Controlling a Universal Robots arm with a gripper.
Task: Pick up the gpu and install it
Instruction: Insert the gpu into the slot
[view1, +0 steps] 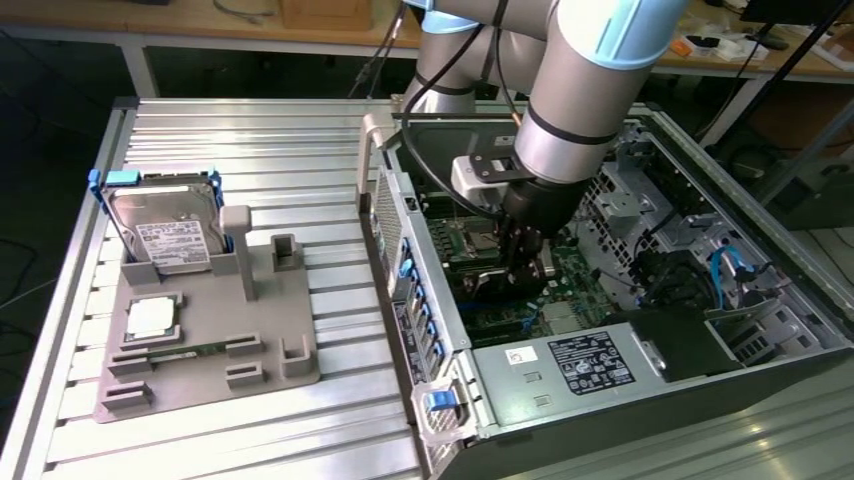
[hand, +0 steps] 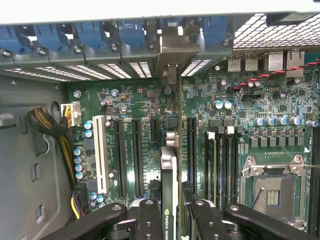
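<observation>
One card, the gpu (hand: 170, 200), is seen edge-on in the wrist view, clamped between the two black fingers (hand: 150, 220) of the gripper (hand: 172, 222); the jaws are closed partway onto its thin edge and hold nothing else. The card stands upright over the green motherboard (hand: 225, 135), lined up with one of the long black expansion slots (hand: 191, 145), its far end reaching toward the rear wall of the case, where the blue slot latches (hand: 130, 35) sit. From the exterior view, the gripper (view1: 523, 262) hangs deep inside the open computer case (view1: 747, 330), directly above the motherboard. Step in hand, as I judge it: installing, with pickup already done (the card is not visibly seated yet). Seating would call for a straight push toward the motherboard, keeping the card square to its slot. Well apart from the motherboard, outside the case, a hard drive (view1: 167, 235) stands in a grey fixture (view1: 267, 340).
</observation>
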